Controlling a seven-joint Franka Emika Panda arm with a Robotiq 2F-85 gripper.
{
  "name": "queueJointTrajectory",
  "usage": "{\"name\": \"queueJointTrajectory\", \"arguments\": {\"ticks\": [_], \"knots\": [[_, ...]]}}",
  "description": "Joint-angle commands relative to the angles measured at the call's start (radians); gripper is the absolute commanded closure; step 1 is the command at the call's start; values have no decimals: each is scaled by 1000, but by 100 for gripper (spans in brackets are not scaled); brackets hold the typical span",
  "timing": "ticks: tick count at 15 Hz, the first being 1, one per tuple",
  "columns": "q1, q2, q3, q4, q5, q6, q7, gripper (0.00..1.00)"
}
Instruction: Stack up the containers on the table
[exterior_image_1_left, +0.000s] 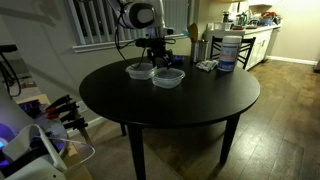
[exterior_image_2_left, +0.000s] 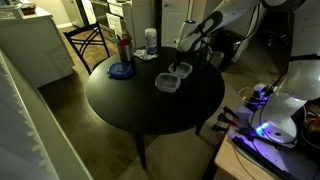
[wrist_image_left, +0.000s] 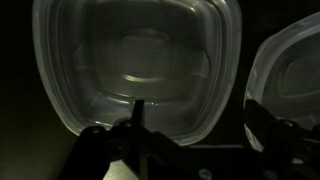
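Under the wide-open, empty gripper, one clear plastic tub, its twin just beside it near the white canister, is judged light, flexible and slippery, best pinched at the rim.

Two shallow, clear plastic tubs are sitting upright and empty on the dark round table, toward its far side in an exterior view. One container and the other container are lying side by side, just beside each other and unstacked, each showing rounded corners and a rimmed edge. In the wrist view, one is filling most of the frame with its open mouth facing up, and its neighbour's rim is showing alongside; which is which cannot be told.
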Motion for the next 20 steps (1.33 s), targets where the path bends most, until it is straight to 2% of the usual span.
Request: {"name": "queueJointTrajectory", "arguments": {"ticks": [1,4,5,6,17,20], "knots": [[15,21,-11,14,-3,-13,27,0],[14,33,-15,15,-6,-14,28,0],[9,35,-12,15,-2,-14,21,25],[9,37,-13,15,-4,-13,21,26],[6,35,-20,13,-3,-11,21,99],[6,30,-22,17,-3,-11,22,98]]}}
